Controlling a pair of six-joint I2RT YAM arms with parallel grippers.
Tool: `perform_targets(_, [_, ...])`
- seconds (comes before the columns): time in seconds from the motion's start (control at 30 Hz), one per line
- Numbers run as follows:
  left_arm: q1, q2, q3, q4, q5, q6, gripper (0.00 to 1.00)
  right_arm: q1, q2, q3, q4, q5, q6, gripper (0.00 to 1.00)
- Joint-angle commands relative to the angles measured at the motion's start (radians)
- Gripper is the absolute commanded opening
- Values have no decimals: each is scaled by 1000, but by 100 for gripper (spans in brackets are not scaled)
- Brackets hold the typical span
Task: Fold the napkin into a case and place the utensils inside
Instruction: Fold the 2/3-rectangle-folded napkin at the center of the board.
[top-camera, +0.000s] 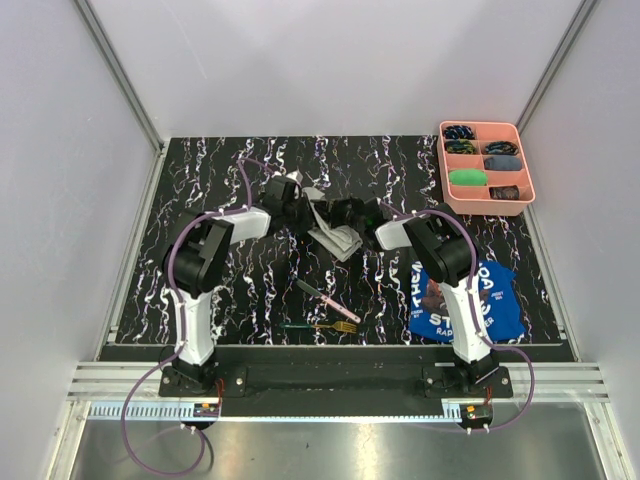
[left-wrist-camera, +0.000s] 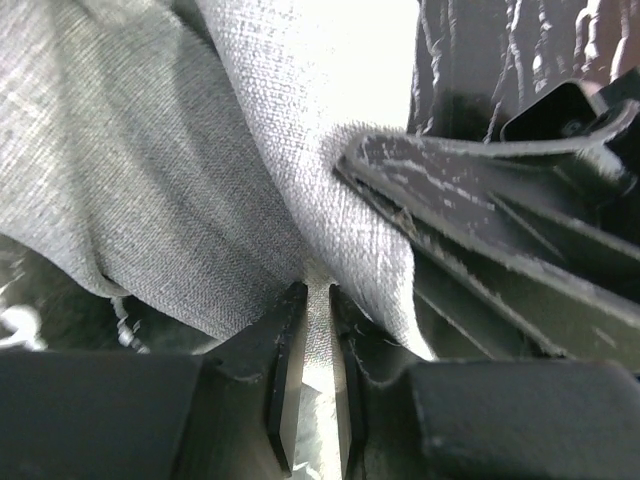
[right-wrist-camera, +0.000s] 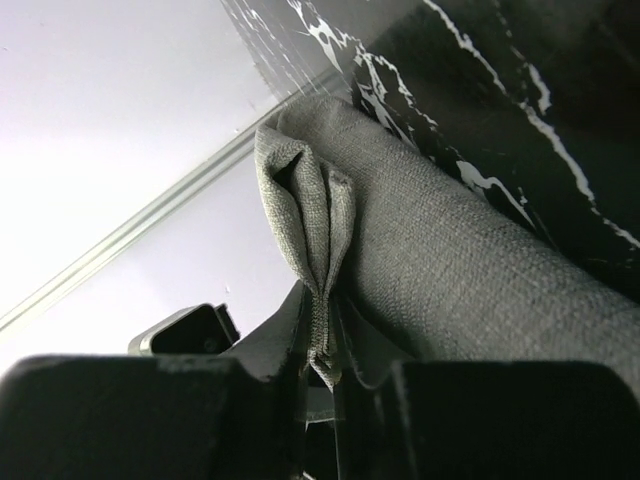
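The light grey napkin (top-camera: 335, 238) hangs bunched between my two grippers above the middle of the table, its lower end lying in folds on the top. My left gripper (top-camera: 303, 207) is slightly open at one edge; in its wrist view the cloth (left-wrist-camera: 200, 150) runs down into the narrow gap at the gripper (left-wrist-camera: 318, 290). My right gripper (top-camera: 347, 212) faces it closely and grips a doubled fold of the napkin (right-wrist-camera: 440, 270) at the gripper (right-wrist-camera: 322, 300). The pink-handled knife (top-camera: 332, 303) and green-handled fork (top-camera: 320, 326) lie on the table nearer the arm bases, apart from the cloth.
A pink compartment tray (top-camera: 480, 125) with small items stands at the back right. A blue printed cloth (top-camera: 500, 300) lies by the right arm's base. Grey walls close in the black marbled table (top-camera: 220, 180) on three sides.
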Motion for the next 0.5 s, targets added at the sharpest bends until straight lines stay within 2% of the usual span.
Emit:
perform_targets(0.0, [17,-82,-26,-66,-84,83,22,8,15,-14,-63,-64,-14,18])
perform_targets(0.17, [65,-148,-88,-17,-34,82,24,6,32,-2,-61,-88,-31,18])
perform_targets(0.23, [74,-176,-112,-1,-17,89,26,6,32,1,-50,-96,-29,14])
perform_targets(0.37, [83,-205,-143,20,-57,91,24,8,25,15,-76,-96,-32,11])
perform_targets(0.47, [85,-153,-100,-9,-58,83,20,8,29,22,-87,-94,-22,12])
